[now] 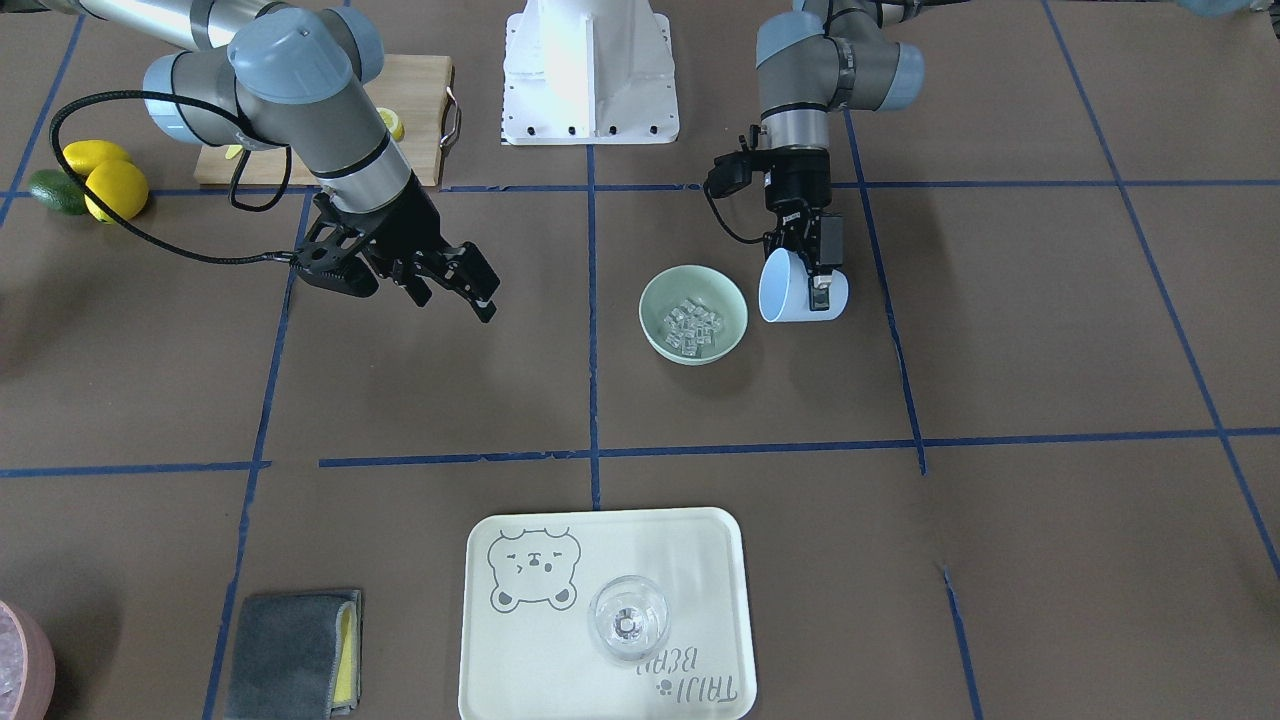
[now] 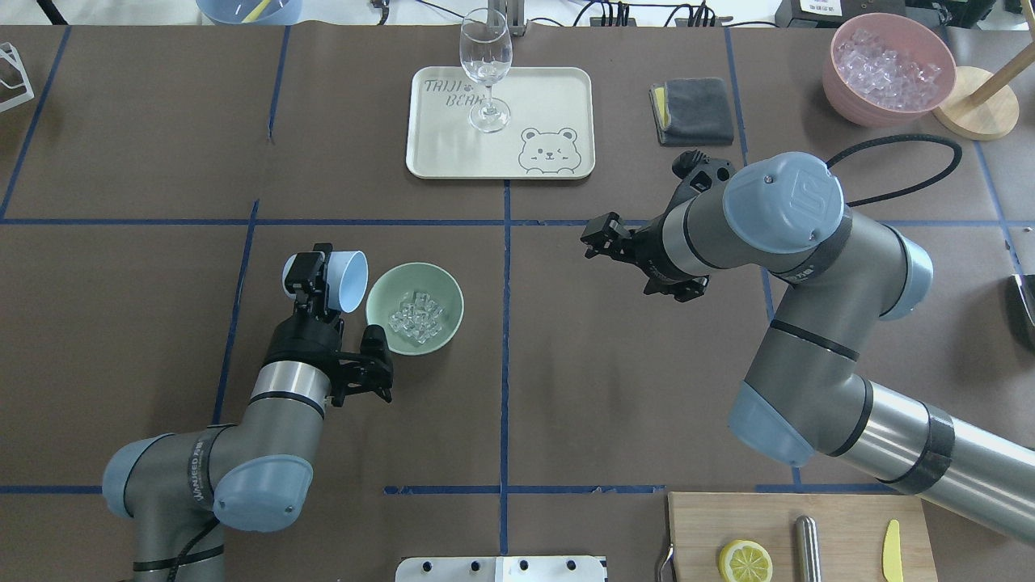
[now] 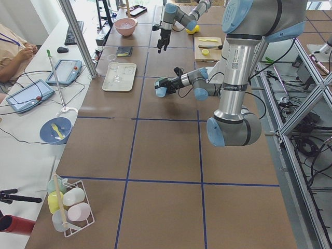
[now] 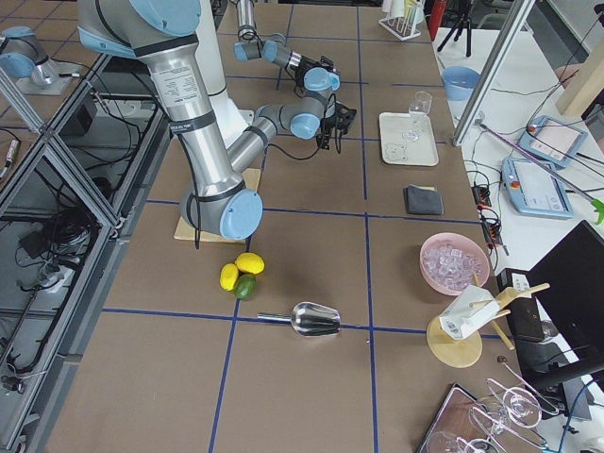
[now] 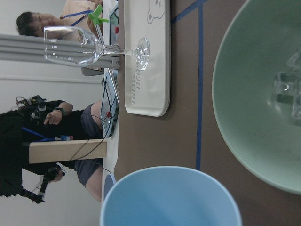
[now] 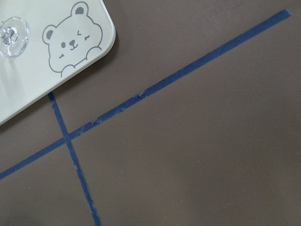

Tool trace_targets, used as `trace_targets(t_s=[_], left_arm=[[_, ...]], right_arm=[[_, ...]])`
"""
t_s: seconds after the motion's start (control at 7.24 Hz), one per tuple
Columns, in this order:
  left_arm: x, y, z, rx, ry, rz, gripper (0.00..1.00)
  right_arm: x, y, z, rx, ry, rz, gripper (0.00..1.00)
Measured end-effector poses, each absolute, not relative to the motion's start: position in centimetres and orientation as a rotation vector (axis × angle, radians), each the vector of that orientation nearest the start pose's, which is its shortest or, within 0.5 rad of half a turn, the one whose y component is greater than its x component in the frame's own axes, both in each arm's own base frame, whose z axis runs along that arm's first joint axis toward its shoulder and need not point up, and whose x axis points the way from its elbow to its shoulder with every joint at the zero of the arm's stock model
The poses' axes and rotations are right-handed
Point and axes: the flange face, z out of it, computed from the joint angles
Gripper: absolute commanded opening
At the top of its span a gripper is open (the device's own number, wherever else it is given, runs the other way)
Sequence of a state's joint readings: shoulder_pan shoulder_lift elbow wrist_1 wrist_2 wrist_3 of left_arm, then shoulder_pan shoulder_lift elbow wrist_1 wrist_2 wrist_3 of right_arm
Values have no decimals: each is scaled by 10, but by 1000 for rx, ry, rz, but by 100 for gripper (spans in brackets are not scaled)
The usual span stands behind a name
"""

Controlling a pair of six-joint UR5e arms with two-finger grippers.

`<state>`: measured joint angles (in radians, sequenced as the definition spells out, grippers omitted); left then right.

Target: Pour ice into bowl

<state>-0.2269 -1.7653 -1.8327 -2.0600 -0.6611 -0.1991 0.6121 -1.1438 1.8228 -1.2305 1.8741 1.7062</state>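
Toward the left end of the table, about midway between the robot's edge and the operators' edge, the left gripper (image 2: 318, 279) holds a light blue cup (image 2: 346, 280) around its body. The cup is tipped well over on its side, with its mouth turned toward the bowl (image 2: 380, 314) just to its right. The front-facing view looks into that mouth and shows nothing inside. Whether the cup's rim touches the bowl's rim I cannot tell.

The bowl stands upright on the table, and the ice (image 2: 416, 315) lies in a small heap of clear cubes at its bottom. No cubes show on the table around it.

Farther right, past the centre line, the right gripper (image 1: 458, 303) hangs above bare table with its fingers spread and nothing between them. The tray (image 2: 453, 153) with the wine glass (image 2: 486, 56) sits at the middle of the operators' edge. A pink container (image 2: 855, 111) of ice stands near the far right corner, well apart from the work.

By my reading the pour itself is done, since the ice is in the bowl and the cup looks empty. What seems left is to bring the cup upright and set it down clear of the bowl.
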Motion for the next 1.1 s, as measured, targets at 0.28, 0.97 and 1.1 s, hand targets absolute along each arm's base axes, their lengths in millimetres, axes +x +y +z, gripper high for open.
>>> trace_targets(t_s=[0.28,0.97,1.1], left_arm=[[448,-322,389,1108,289,236,0],[360,-308,496,994,550,-311,0],[338,-306,519,1044,590,-376,0]], right_arm=[[-443,-439,268,-18,-1060,529,100],[-443,-439,266,5,-1060,540,100],[-444,-437,266,9,-1059,541,100]])
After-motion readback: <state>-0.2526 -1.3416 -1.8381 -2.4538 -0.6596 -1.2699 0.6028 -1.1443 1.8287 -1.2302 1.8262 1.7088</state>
